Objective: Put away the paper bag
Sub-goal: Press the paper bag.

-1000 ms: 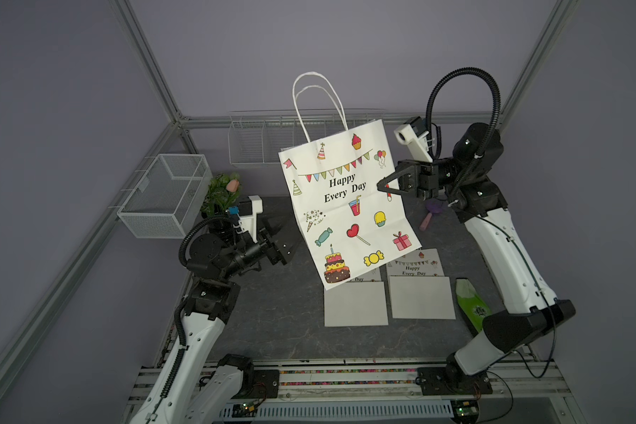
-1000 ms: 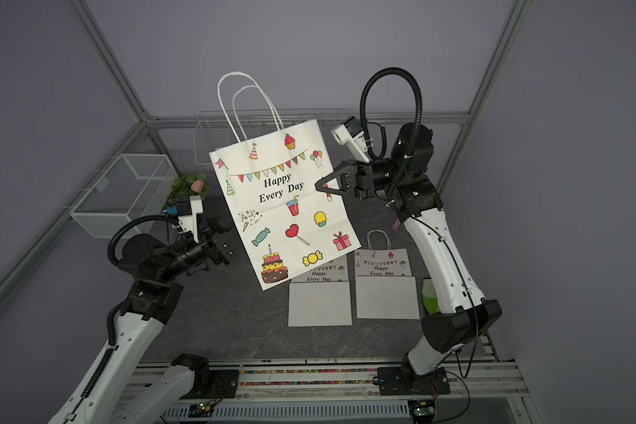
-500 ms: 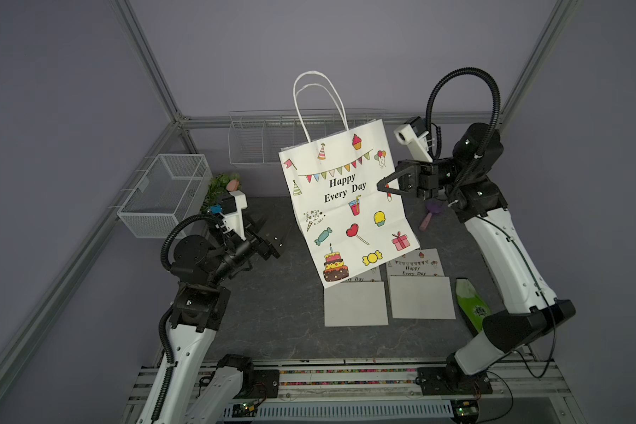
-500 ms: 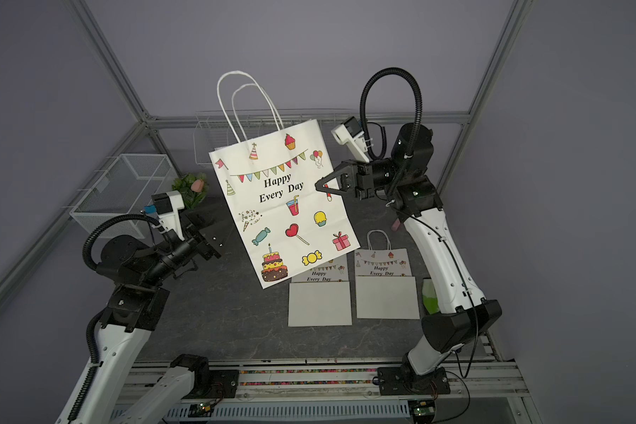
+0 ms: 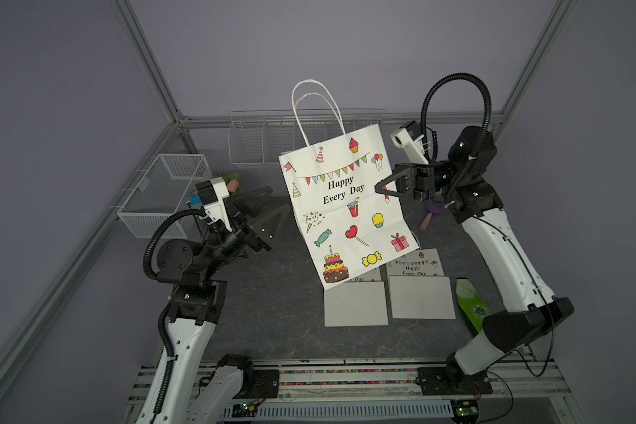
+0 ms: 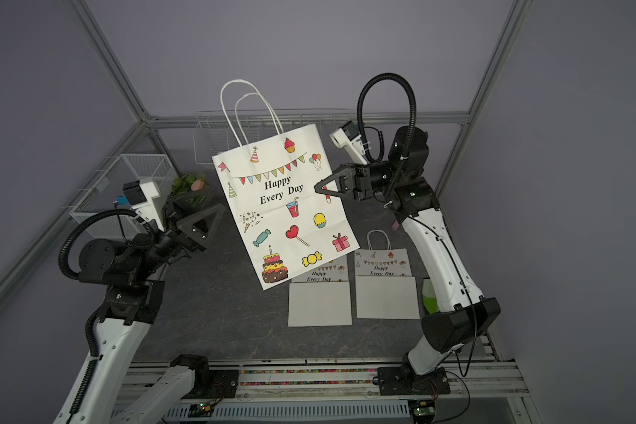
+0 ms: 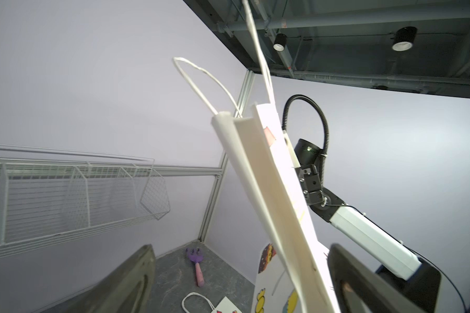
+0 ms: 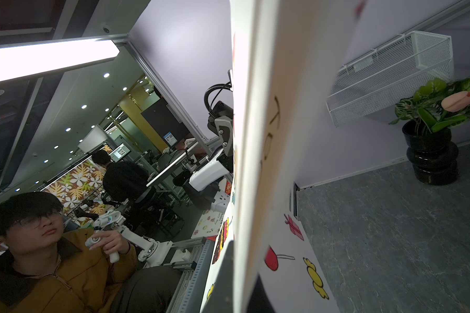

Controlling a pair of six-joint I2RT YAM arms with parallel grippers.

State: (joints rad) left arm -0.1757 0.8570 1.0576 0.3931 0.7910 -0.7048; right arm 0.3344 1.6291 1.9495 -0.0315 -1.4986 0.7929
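A white paper bag [image 5: 346,205] [image 6: 287,205] printed "Happy Every Day" hangs tilted above the table, handles up. My right gripper [image 5: 377,189] [image 6: 316,189] is shut on its right edge at mid-height. In the right wrist view the gripper [image 8: 242,287] pinches the folded paper bag [image 8: 269,135]. My left gripper [image 5: 278,200] [image 6: 215,200] stands open just left of the bag's left edge. In the left wrist view the bag's folded side [image 7: 269,203] runs between the open gripper [image 7: 240,246], nearer one finger and apart from both.
Two folded bags [image 5: 357,301] [image 5: 419,293] lie flat on the table, with a green packet [image 5: 472,304] beside them. A purple toy rake [image 5: 432,214] lies behind the right arm. A wire basket [image 5: 162,194] hangs at left, a wire rack [image 5: 257,143] on the back wall, and a potted plant [image 5: 234,183] stands nearby.
My left arm has risen and brought its gripper up toward the bag's left edge, its jaws a little wider. The right arm and the bag have stayed put.
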